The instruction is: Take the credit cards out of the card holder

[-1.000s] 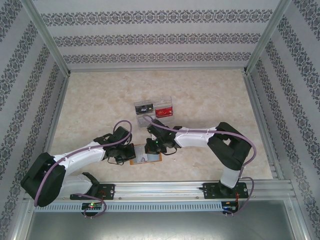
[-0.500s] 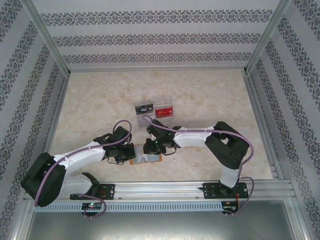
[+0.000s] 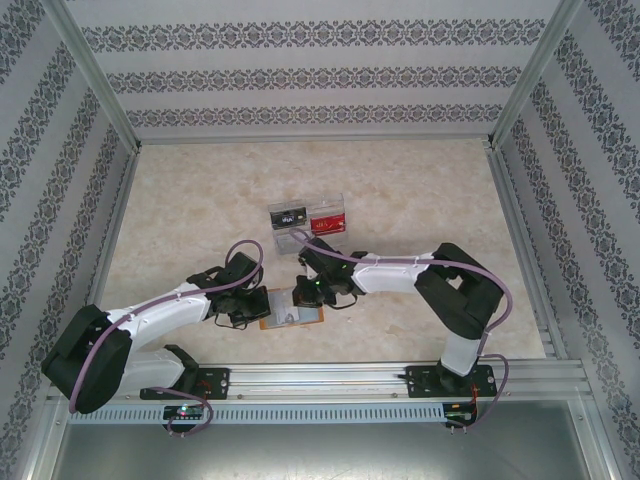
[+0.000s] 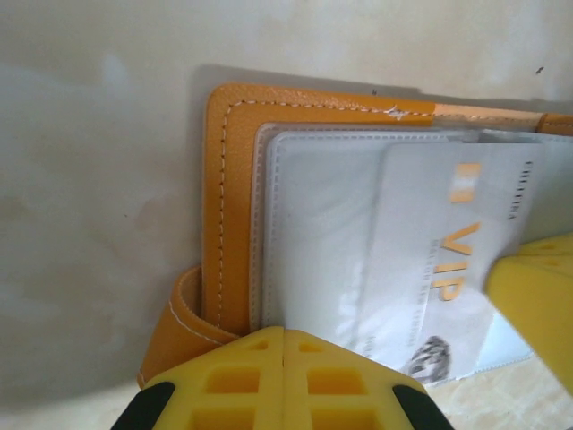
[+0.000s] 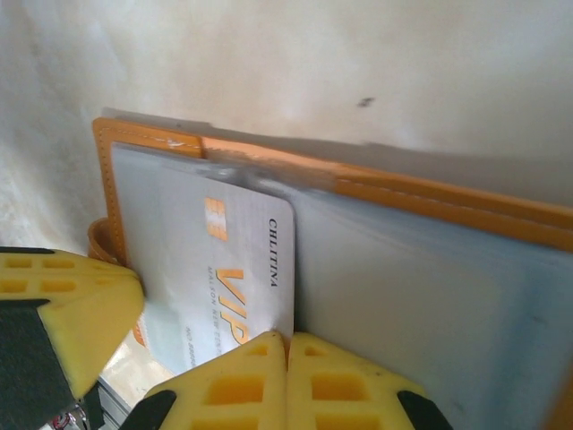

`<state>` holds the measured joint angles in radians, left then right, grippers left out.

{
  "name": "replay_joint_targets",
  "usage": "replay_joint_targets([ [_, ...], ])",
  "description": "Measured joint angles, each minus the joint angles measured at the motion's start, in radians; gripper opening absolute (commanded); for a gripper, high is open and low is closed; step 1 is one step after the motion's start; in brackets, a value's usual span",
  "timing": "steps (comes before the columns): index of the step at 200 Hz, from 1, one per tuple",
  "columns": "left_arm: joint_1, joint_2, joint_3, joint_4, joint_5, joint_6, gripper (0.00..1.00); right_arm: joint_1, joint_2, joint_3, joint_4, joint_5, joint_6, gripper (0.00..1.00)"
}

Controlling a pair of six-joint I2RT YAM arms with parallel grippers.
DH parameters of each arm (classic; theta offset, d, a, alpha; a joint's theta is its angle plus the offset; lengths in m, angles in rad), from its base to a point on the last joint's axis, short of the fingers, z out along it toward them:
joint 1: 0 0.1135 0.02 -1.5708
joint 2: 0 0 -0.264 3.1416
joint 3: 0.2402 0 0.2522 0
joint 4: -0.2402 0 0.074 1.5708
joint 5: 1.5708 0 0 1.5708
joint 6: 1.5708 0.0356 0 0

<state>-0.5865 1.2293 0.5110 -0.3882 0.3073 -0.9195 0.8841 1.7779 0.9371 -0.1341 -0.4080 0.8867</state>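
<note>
**A:** Reading from the left, what is marked?

**B:** The left gripper [image 4: 284, 354], fingers clenched together, bearing on the left edge of the card holder [image 4: 228, 206]. The holder lies open and flat on the table [image 3: 420, 200], near the arm bases and between the two arms. Whether those fingers nip the leather or merely press it, I cannot tell.

**A:** And to its right?

**B:** A silver VIP card [image 4: 439, 260], tilted and partly drawn out of a grey see-through sleeve. Then the right gripper [image 5: 286, 358], closed, its fingertips apparently pinching the card's right edge.

**A:** Which step is this?

**B:** By my reading, extraction of this card, partway done. Farther off, the clear tray [image 3: 306, 203] holds a black card [image 3: 289, 215] on the left and a red card [image 3: 323, 222] on the right, so two seem to be out already.

**A:** What does the next move call for?

**B:** Probably a steady pull along the sleeve's opening, with the left side pinning the holder so it does not drag. Then a carry to the tray. A thin card may slip from an edge grip.
</note>
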Motion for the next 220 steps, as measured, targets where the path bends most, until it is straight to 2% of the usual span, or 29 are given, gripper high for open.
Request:
replay_joint_targets([
  [103, 0.007, -0.001, 0.035, -0.051, -0.006, 0.009, 0.0, -0.084, -0.213, -0.059, -0.137, 0.04, -0.137, 0.0],
  [118, 0.007, -0.003, 0.055, -0.066, -0.013, 0.015, 0.09, -0.084, -0.249, -0.035, -0.195, 0.066, -0.186, 0.0],
  [154, 0.013, -0.021, 0.114, -0.086, -0.03, 0.03, 0.16, -0.084, -0.308, 0.077, -0.332, 0.161, -0.323, 0.0],
  [165, 0.013, -0.025, 0.122, -0.087, -0.031, 0.033, 0.22, -0.084, -0.32, 0.096, -0.349, 0.179, -0.352, 0.0],
  [175, 0.013, -0.026, 0.134, -0.104, -0.038, 0.047, 0.34, -0.084, -0.323, 0.128, -0.397, 0.213, -0.424, 0.0],
  [186, 0.014, -0.03, 0.151, -0.12, -0.05, 0.056, 0.57, -0.084, -0.325, 0.165, -0.425, 0.244, -0.499, 0.0],
  [195, 0.018, -0.038, 0.161, -0.129, -0.058, 0.06, 0.71, -0.084, -0.325, 0.193, -0.441, 0.266, -0.557, 0.0],
  [220, 0.036, -0.087, 0.179, -0.159, -0.093, 0.068, 0.91, -0.074, -0.321, 0.265, -0.476, 0.338, -0.724, 0.0],
])
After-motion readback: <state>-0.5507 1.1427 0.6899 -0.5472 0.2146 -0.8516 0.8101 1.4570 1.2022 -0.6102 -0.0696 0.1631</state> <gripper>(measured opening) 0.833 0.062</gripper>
